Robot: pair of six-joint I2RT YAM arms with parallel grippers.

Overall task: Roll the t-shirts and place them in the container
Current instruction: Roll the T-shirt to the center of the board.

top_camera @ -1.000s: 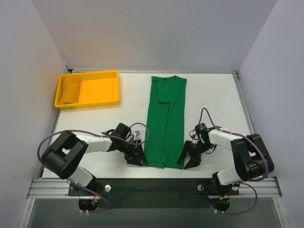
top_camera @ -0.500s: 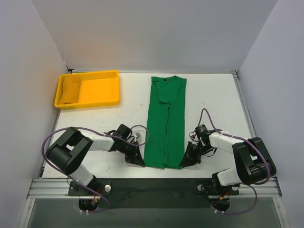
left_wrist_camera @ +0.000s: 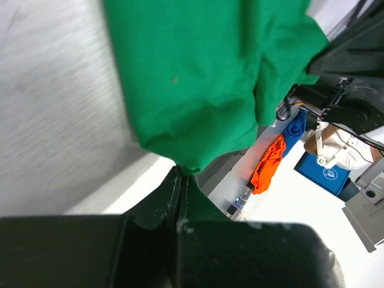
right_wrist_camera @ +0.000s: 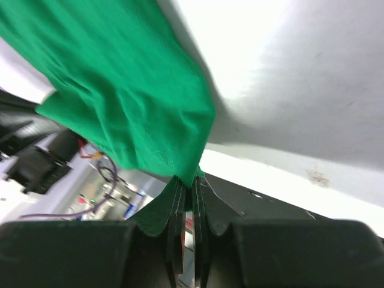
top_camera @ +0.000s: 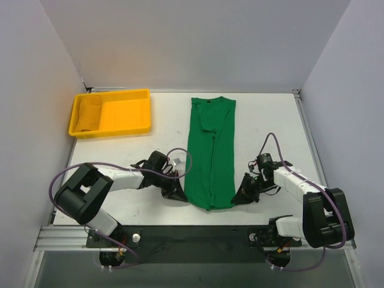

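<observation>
White table (top_camera: 273, 123) bears a yellow tray (top_camera: 127, 114), well apart from the green t-shirt (top_camera: 210, 150) both jaws clamp.

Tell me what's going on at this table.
Two robot arms are working on a green t-shirt, which lies folded into a long strip down the middle of the table. The left gripper has its jaws shut on the near left corner, the right gripper on the near right corner. No roll has formed yet. A yellow tray at the far left holds a bundled yellowish cloth.
</observation>
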